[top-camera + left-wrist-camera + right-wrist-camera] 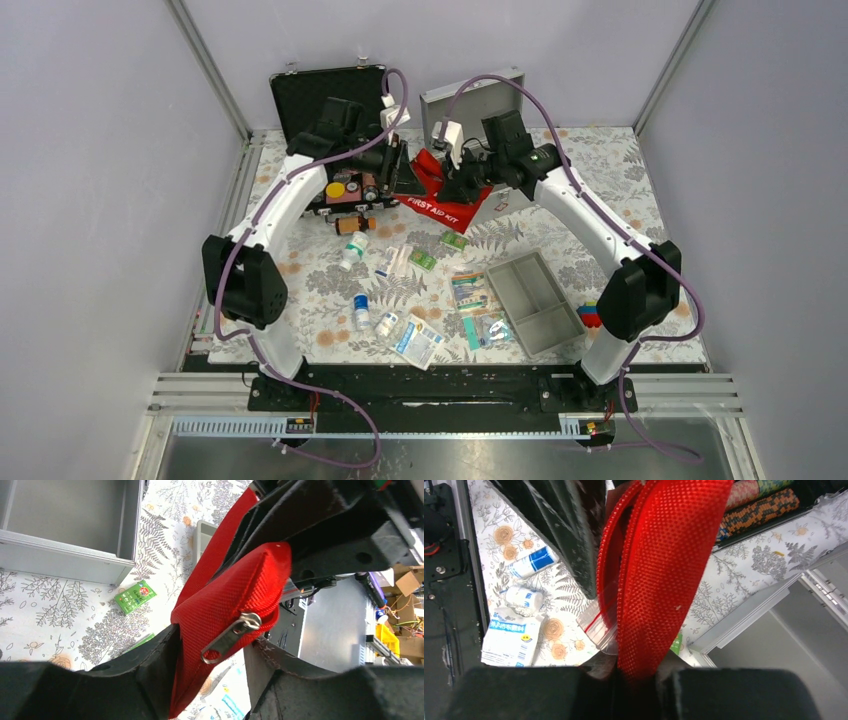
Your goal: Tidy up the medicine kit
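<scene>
Only the right gripper [636, 672] pinches the red pouch [440, 203], while metal box [60, 560] and grey tray [535, 300] sit empty and bottles [361, 311] lie scattered, so work looks barely started.

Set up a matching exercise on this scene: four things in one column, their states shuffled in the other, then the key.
Things:
1. pouch
2. tray
3. black case
4. metal box

States:
A. open, poker chips inside
B. open, nothing seen inside
C. clamped between the right gripper's fingers
D. flat on the table, compartments bare

Pairs: 1-C, 2-D, 3-A, 4-B
</scene>
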`<state>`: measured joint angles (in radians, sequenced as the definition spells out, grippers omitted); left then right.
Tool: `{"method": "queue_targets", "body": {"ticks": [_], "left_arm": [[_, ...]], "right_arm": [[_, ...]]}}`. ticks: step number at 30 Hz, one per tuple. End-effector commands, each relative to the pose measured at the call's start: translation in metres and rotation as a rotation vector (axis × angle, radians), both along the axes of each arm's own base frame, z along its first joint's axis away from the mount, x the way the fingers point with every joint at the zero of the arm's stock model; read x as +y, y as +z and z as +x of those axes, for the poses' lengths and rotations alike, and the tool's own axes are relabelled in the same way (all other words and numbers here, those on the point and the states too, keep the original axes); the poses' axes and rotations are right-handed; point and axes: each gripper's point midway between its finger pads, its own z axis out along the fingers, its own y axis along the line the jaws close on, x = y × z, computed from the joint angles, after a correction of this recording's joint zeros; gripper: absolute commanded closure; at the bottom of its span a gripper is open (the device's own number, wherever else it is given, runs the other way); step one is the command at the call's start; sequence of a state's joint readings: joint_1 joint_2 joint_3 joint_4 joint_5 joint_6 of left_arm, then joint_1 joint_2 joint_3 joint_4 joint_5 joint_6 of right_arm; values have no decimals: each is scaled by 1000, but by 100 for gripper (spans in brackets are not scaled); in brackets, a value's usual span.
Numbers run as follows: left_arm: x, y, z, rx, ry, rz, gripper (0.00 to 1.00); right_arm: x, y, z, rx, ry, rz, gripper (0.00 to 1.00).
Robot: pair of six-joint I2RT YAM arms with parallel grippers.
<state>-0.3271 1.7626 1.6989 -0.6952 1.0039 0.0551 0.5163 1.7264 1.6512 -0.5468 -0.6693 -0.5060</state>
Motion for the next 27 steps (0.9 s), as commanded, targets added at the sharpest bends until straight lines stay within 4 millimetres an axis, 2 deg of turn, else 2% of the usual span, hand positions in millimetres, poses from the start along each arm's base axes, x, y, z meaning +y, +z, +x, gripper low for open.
{"method": "queue_targets", "body": {"ticks": [1,4,8,13,18,20,23,27], "left_arm": [[4,35,-10,-78,-78,-97,48],[12,32,-15,-70,-100,-100,44],[14,32,-18,-58,-125,-126,47],[7,29,-9,-21,-118,-156,62],[-1,39,-2,7,-112,-211,95],[-3,41,-1,15,-110,-226,96],[-4,38,0,35,-104,-227,88],[-8,41,0,50,-114,-250,86]], "right_arm": [[2,13,-4,-14,-5,27,96],[1,15,-5,27,-9,53,98],[3,16,-10,114,16,93,100],[10,17,-19,202,52,126,100],[11,12,-18,229,40,122,100],[12,10,-17,240,31,126,100],[14,8,-15,258,21,138,100],[18,4,-13,289,14,145,99]]}}
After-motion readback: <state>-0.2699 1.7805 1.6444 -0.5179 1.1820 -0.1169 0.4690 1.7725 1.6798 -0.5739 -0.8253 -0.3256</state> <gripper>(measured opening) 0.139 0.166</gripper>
